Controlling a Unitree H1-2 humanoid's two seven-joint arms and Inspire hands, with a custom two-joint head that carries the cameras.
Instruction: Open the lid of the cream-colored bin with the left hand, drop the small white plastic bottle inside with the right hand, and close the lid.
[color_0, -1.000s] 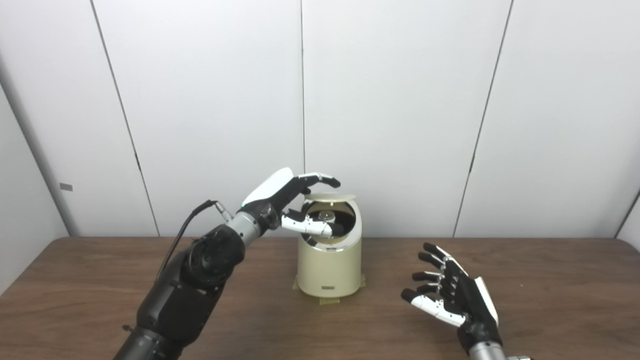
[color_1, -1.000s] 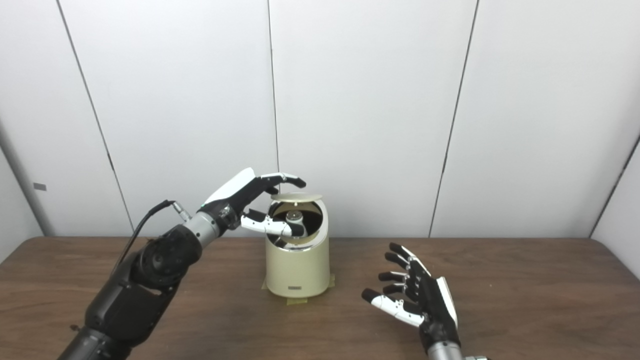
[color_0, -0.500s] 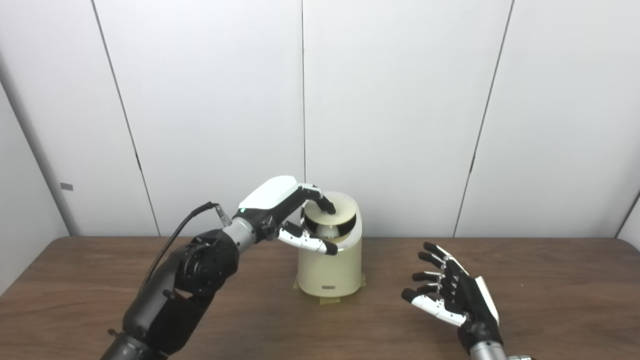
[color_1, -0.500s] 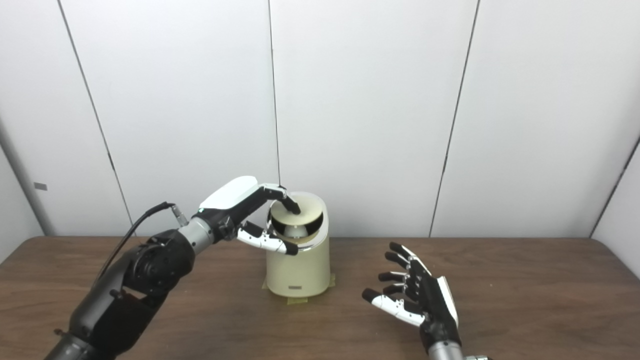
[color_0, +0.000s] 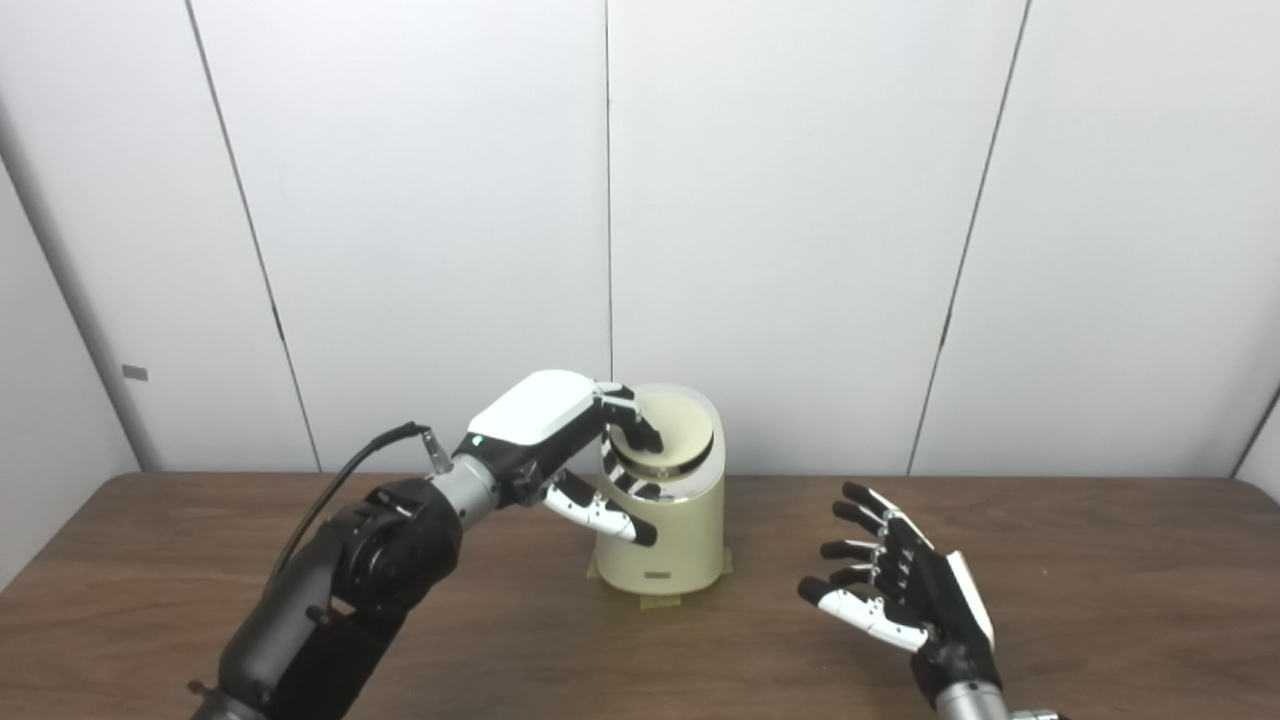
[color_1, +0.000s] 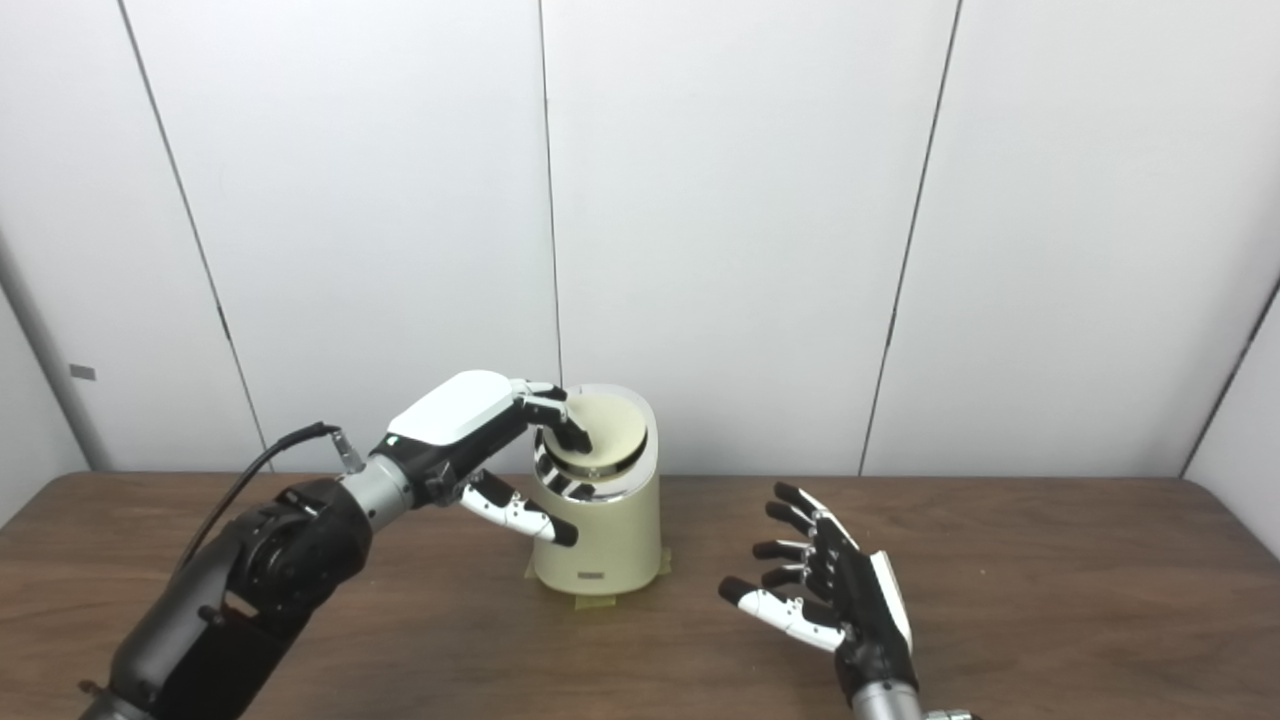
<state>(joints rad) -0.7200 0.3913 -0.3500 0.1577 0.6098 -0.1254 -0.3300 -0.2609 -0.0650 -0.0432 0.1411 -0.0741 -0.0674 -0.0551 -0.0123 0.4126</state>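
Note:
The cream-colored bin (color_0: 665, 540) stands on the wooden table at centre. Its round lid (color_0: 672, 437) lies almost flat on the rim, with a thin gap at the front. My left hand (color_0: 560, 440) is over the bin's left side, its fingertips (color_0: 645, 435) pressing on the lid and its thumb in front of the bin wall; it grips nothing. My right hand (color_0: 905, 595) is open and empty above the table, right of the bin, palm facing left. The white bottle is not visible.
The brown table (color_0: 1100, 570) reaches back to a white panelled wall. Tape strips (color_0: 655, 600) lie under the bin's base. A black cable (color_0: 345, 470) loops off my left forearm.
The lid has swung down from raised and open to nearly closed. My left hand has come down with it, fingertips pushing on top. My right hand has stayed in place.

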